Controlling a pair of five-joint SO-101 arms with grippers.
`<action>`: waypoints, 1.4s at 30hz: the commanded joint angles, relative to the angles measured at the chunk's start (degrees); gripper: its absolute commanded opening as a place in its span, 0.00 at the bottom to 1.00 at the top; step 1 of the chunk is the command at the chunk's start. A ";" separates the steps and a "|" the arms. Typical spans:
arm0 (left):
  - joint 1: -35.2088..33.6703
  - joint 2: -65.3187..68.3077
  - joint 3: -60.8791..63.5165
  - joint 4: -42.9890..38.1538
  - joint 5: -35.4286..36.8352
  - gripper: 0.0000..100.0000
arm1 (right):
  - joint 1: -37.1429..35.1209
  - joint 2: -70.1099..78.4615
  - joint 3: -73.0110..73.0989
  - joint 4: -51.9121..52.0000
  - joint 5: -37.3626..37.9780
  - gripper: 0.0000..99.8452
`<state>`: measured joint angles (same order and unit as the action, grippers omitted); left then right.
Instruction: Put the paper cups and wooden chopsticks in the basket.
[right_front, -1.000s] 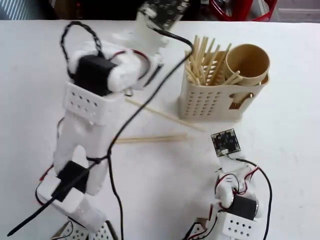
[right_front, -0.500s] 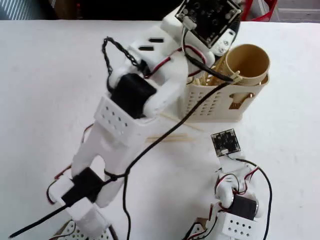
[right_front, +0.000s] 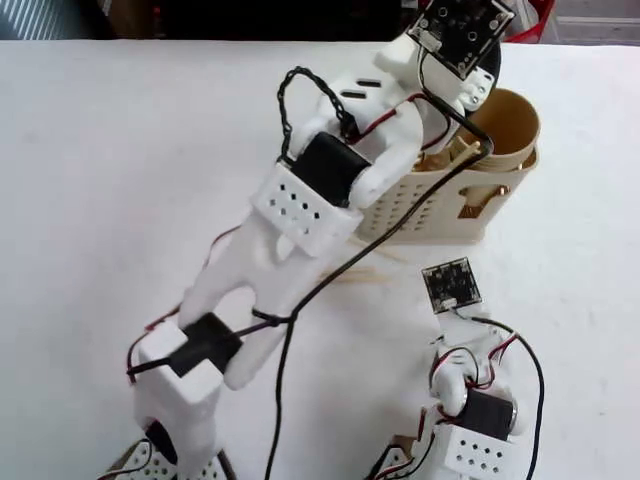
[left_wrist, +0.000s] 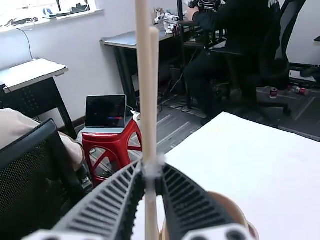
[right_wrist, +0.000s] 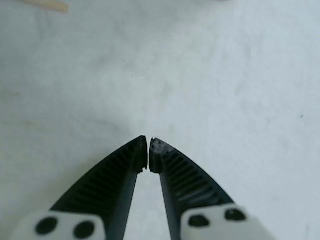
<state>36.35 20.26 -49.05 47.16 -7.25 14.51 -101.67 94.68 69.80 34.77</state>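
Over the basket (right_front: 432, 212) — the left gripper (left_wrist: 151, 171) pinches chopsticks (left_wrist: 144, 75).

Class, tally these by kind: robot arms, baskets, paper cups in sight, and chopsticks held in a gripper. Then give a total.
Robot arms: 2 (left arm, right arm)
Baskets: 1
Paper cups: 1
Chopsticks in the left gripper: 2
Total: 6
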 joint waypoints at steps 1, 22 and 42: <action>0.13 -0.40 -1.14 1.41 0.88 0.04 | -0.48 -0.48 0.09 -0.66 0.18 0.03; -3.38 -1.71 -1.32 3.52 5.45 0.08 | -0.48 -1.10 0.26 -0.48 0.18 0.03; 4.09 4.97 -1.23 -1.05 -0.97 0.08 | -0.48 -1.10 0.26 -0.48 0.26 0.03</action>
<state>39.87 25.36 -49.05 47.69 -7.52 14.51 -102.55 95.12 69.80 34.77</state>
